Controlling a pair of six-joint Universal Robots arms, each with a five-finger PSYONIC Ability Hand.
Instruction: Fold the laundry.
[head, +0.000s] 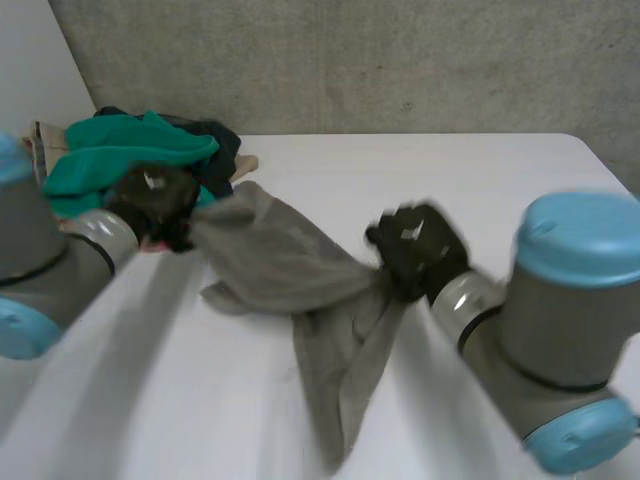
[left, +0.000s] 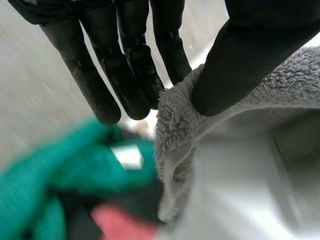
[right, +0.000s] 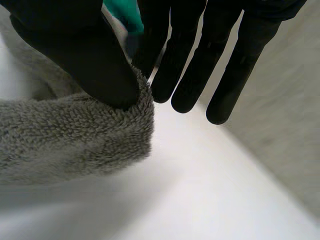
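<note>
A grey terry towel (head: 280, 260) hangs stretched between my two hands above the white table (head: 450, 170), its lower part trailing down onto the tabletop. My left hand (head: 155, 205) holds one end near the laundry pile. Its thumb (left: 245, 60) pinches the towel's edge (left: 280, 95) against straight fingers. At the other end my right hand (head: 420, 248) pinches a corner of the towel (right: 75, 130) between its thumb (right: 85, 55) and a straight finger.
A pile of laundry lies at the table's back left, with a green cloth (head: 120, 150) on top and dark cloth (head: 215, 150) beside it. The green cloth (left: 60, 170) lies just below my left hand. A grey wall runs behind the table.
</note>
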